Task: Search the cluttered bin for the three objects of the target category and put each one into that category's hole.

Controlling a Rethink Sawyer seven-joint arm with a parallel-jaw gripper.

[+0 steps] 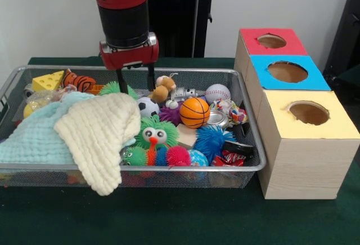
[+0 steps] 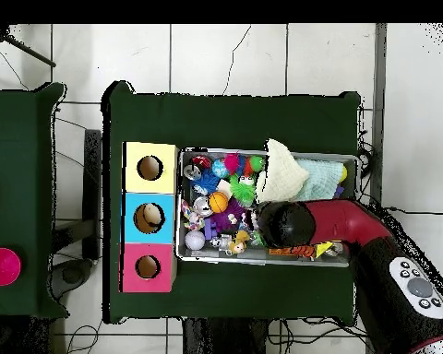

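Cloths [image 1: 84, 129] smother the left of the bin [image 1: 256, 166], maybe hiding a toy; the gripper [image 1: 135, 80] hangs open and empty, fingers apart, just left of the brown monkey [image 1: 163, 87] at the back rim. A drop here risks snagging the green spiky ball [image 1: 115, 88] (right underneath); the red hole [image 1: 271, 41] waits far right.

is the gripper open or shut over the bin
Open. In the front view the gripper hangs above the bin with its two black fingers apart and nothing between them, beside the brown plush monkey.
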